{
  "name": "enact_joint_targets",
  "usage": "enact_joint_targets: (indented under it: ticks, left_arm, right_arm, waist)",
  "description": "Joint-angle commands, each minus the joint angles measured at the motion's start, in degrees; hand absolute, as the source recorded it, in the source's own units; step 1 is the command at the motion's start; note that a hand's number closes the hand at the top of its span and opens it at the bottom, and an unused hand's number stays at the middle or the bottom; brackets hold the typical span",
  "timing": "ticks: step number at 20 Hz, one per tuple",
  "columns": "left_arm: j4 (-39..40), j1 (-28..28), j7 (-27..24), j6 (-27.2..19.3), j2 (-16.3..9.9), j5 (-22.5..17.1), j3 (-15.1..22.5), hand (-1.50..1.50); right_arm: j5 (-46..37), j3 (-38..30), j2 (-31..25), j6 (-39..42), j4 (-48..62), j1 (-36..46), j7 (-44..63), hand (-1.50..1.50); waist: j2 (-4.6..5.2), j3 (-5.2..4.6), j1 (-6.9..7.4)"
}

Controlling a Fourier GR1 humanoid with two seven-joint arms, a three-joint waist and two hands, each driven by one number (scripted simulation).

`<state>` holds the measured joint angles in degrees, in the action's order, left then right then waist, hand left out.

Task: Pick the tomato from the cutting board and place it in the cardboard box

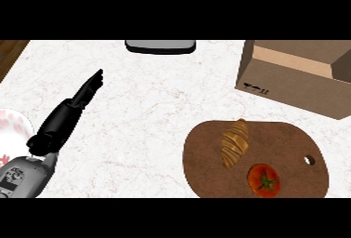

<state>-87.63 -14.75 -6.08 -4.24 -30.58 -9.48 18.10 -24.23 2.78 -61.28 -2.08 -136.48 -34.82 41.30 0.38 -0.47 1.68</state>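
Note:
A red tomato (264,180) with a green stem lies on the near part of a round brown cutting board (205,167) at the lower right. An open cardboard box (295,88) stands at the back right, beyond the board. My left hand (72,109) shows at the left, fingers straight and pointing toward the far side, well away from the tomato and holding nothing. My right hand does not show in the head view.
A croissant (235,142) lies on the board just left of and beyond the tomato. A white plate with red marks (15,124) sits at the left edge. A dark grey object (159,46) rests at the counter's far edge.

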Motion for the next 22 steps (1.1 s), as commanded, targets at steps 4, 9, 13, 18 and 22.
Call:
enact_joint_targets:
  ticks: [4, 9, 13, 18, 22]
  left_arm:
    - [1.3, -2.0, 0.5, 1.1, 0.2, -0.2, -0.8, 0.00]
    - [1.3, 0.7, -1.4, -0.1, 2.2, 1.9, 1.1, 0.00]
    - [1.9, -2.6, 0.6, 1.5, 1.3, 0.7, -0.9, 0.00]
    - [3.8, -0.6, -2.5, 1.6, 2.0, 2.0, -1.6, 0.00]
    - [4.8, -0.1, -3.2, 1.5, 2.8, 3.2, -2.8, 0.00]
  right_arm:
    - [-13.4, 11.3, -3.5, 2.3, -7.3, 7.7, 14.8, -1.50]
    - [-15.2, 19.7, -2.7, 3.7, -3.2, 17.0, 22.2, -1.50]
    - [-20.0, 28.9, 1.9, 5.3, 0.9, 24.1, 25.9, -1.50]
    - [-29.4, 41.6, 16.4, 8.3, 10.2, 33.4, 27.7, -1.50]
    - [-32.6, 44.8, 26.3, 13.3, 15.2, 37.1, 29.7, -1.50]
  waist:
    - [0.02, 0.11, 0.40]
    - [-0.10, 0.24, 1.07]
    - [-0.14, 0.30, 0.91]
    - [-0.16, 0.36, 0.40]
    - [-0.30, 0.40, -0.82]
